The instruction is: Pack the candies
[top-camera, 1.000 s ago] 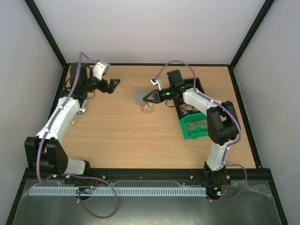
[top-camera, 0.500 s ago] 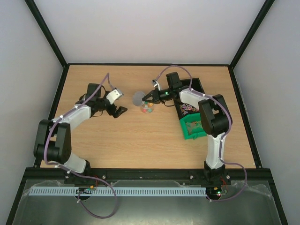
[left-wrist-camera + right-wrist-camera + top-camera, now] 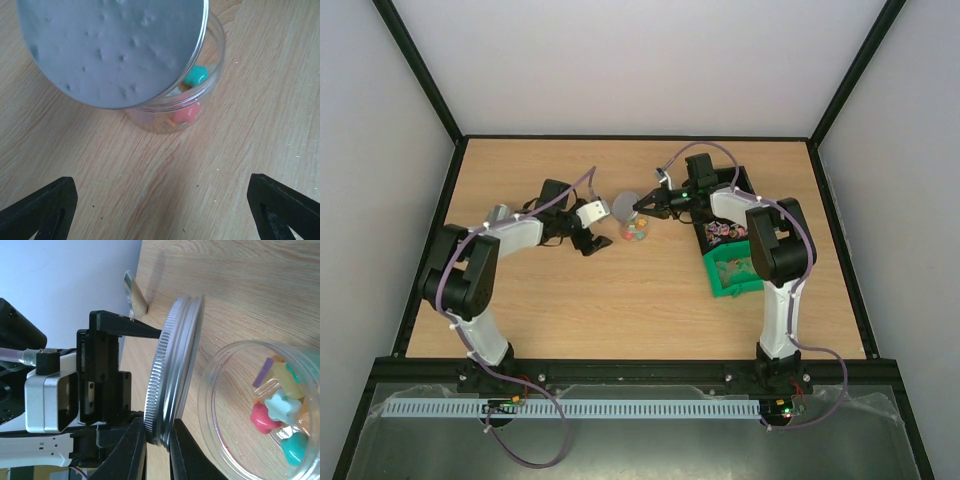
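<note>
Several candies (image 3: 280, 410) lie in the bottom of a clear jar (image 3: 635, 232), which stands mid-table, nearer the far edge than the near one. A metal lid (image 3: 110, 45) is tilted above the jar's mouth, pinched by its rim in the closed right gripper (image 3: 648, 204). The left gripper (image 3: 593, 242), spread wide and empty, sits just beside the jar toward the left edge. Nothing braces the jar, so a skewed lid could cross-thread or shove it over and spill the candies.

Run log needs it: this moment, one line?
right end effector: shut on lid, tilted at jar | left end effector: open, facing jar | candies: in jar
</note>
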